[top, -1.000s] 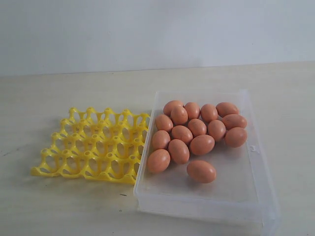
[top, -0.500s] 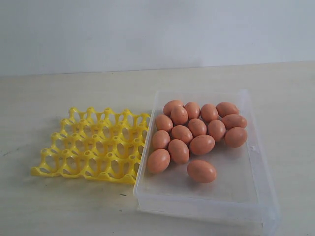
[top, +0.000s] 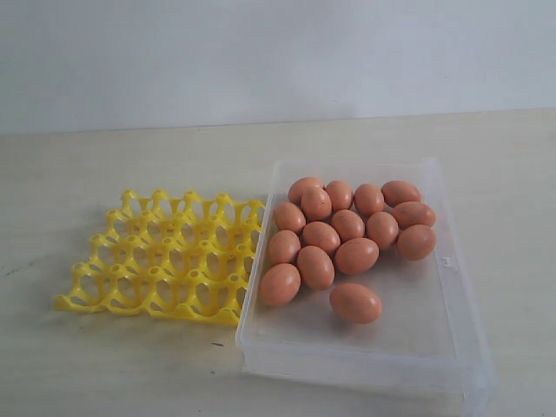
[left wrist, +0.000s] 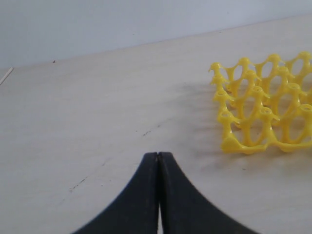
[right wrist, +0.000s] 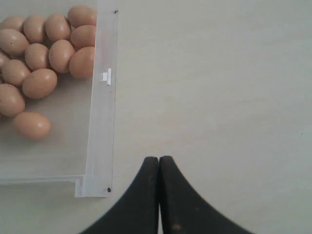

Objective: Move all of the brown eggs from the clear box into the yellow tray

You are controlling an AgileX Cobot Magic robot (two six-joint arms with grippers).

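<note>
Exterior: whole layout here, eggs (top: 347, 224) all in the box (top: 347, 361), tray (top: 113, 304) empty just beside its wall.
Left pincer (left wrist: 157, 155): clenched, empty, over bare table (left wrist: 87, 107); tray corner ahead, off to one side, apart.
Right pincer (right wrist: 159, 158): clenched, empty; box rim just beside, eggs beyond it.
Room: open table around both tips.

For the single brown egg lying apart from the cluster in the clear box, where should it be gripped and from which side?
Grip the lone egg across its narrow middle, coming straight down from above. It lies on its side, apart from the others, so both flanks are free, while the walls of the clear box would likely block a sideways approach.
</note>
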